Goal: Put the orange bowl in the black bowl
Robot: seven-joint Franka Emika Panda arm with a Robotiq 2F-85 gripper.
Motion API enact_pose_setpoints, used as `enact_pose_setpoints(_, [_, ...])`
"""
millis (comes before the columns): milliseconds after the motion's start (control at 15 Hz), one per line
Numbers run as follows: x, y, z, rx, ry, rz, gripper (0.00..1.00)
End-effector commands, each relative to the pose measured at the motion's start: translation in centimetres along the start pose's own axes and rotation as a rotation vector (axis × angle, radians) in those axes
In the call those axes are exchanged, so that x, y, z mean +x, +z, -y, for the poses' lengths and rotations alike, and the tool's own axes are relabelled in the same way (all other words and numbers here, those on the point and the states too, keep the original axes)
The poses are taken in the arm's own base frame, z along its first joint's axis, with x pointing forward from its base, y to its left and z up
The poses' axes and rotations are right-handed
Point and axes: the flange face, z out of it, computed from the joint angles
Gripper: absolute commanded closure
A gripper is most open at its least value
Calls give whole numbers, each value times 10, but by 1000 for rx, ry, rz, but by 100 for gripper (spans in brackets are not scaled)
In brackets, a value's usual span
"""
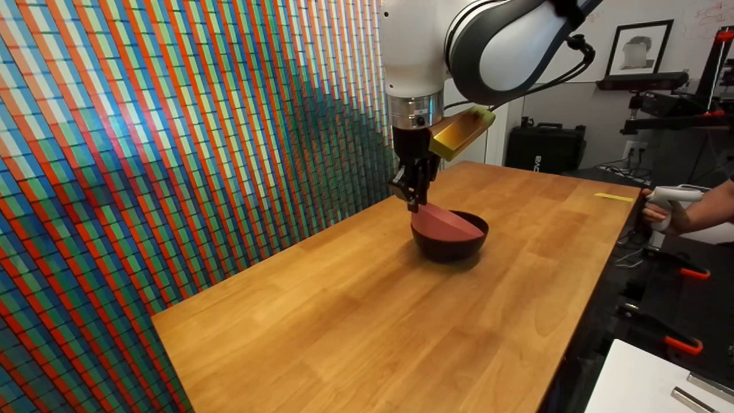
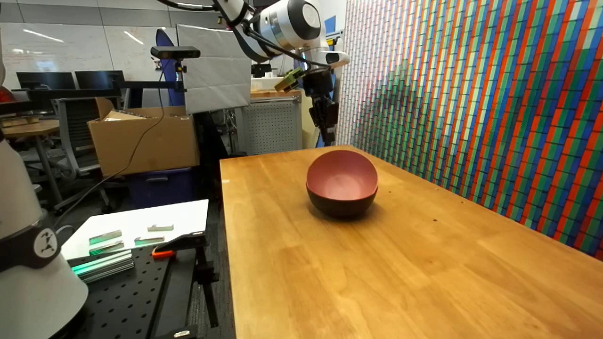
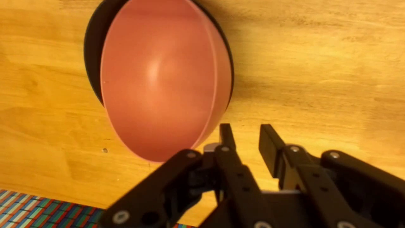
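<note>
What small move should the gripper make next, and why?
Probably a gentle downward nudge on the raised rim of the orange bowl: it sits tilted inside the black bowl, high side toward the gripper, which is open and holding nothing. That might settle it level.

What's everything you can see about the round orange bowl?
The round, smooth, thin-rimmed orange bowl looks plain reddish-orange, perhaps plastic. It's tipped inside the round black bowl, touching it, with one side sticking up above it. The open black pincer is near that raised side; I can't tell if they touch.
</note>
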Motion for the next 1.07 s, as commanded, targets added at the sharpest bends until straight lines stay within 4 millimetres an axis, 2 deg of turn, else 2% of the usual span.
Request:
enact_pose_setpoints(0, [10,-7,-6,-9,12,-5,40])
enact_pose_setpoints(200, [6,-6,-18,-24,16,15,18])
enact_pose_setpoints(333, [-2,0,-34,-61,23,53,2])
enact_pose_setpoints(533, [-17,7,-75,-129,44,139,0])
enact_pose_setpoints(733, [-28,-1,-120,-162,76,197,0])
enact_pose_setpoints(867, [-34,-15,-154,-177,99,213,0])
enact_pose_setpoints(1000, [-36,-37,-189,-173,130,216,0])
